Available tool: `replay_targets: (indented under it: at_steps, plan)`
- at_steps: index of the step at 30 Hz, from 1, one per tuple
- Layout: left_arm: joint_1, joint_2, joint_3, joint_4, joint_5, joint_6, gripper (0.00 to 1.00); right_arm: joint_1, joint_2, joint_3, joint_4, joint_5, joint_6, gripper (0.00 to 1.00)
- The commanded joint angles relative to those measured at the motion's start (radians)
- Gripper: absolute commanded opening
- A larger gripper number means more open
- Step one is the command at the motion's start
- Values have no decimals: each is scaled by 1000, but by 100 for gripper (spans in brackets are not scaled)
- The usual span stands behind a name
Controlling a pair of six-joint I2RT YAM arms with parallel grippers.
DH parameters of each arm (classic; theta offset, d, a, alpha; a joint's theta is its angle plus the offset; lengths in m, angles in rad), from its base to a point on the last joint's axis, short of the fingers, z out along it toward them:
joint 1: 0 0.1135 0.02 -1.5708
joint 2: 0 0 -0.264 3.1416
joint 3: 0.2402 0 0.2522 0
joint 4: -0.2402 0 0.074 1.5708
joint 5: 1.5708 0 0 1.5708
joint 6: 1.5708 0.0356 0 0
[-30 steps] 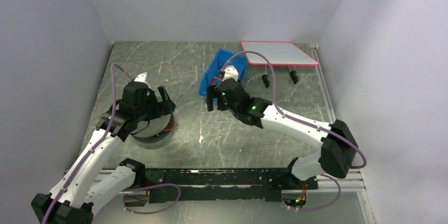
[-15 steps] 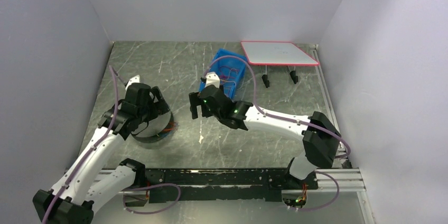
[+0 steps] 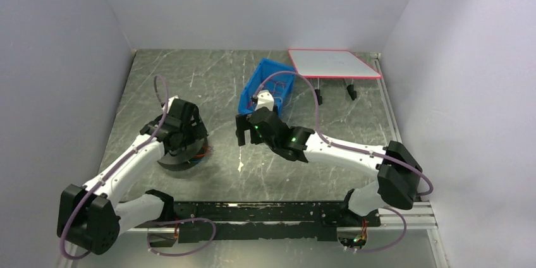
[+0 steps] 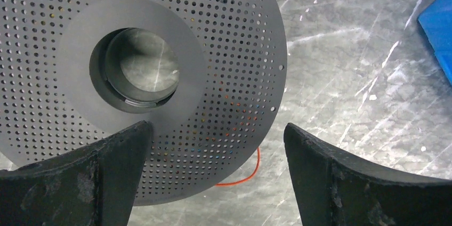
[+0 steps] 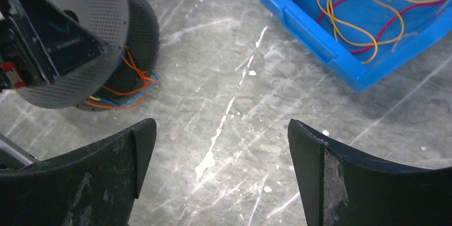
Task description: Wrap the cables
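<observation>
Your left gripper [image 4: 217,127] hangs directly over the spool [image 4: 229,50], jaws spread wide and holding nothing. The spool is a dark grey reel lying flat. Its round, matt flange is pierced all over with small holes, with a smooth unperforated ring at the middle and an open hub. Some cables [image 5: 128,85] are already wound between its two flanges: thin orange strands with a little blue and yellow. One orange loop [image 4: 240,180] bulges out onto the table [image 5: 229,66], a grey, marbled, scratched and faintly glossy surface. Your right gripper [image 5: 221,124] hovers over bare table between spool and bin, jaws likewise wide and empty. To its right stands the blue bin [image 5: 320,50], a rigid plastic tray with straight walls. In it the loose cables [image 5: 349,23] lie in a slack tangle of red and yellow, string-thin and limp. Judged from this, the wrapping is partly done: several strands are on the reel, several wait in the bin, and none is in hand.
</observation>
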Motion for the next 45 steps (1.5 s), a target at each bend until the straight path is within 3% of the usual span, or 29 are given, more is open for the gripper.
replay_targets:
  at_steps: [1, 18, 34, 38, 45]
  plan:
    - [3, 28, 7, 61, -44, -3, 100, 4, -26, -44, 7, 17, 4, 98]
    - [5, 154, 128, 27, -90, 22, 99, 4, -39, -79, 23, 12, -15, 99]
    - [11, 281, 134, 69, -64, 42, 97, 4, -98, -115, 19, 23, -17, 100]
    - [25, 317, 138, 77, -39, 54, 91, 5, -103, -126, 14, 26, -16, 100]
    - [27, 300, 143, 83, -35, 62, 71, 4, -127, -145, 16, 34, -10, 100]
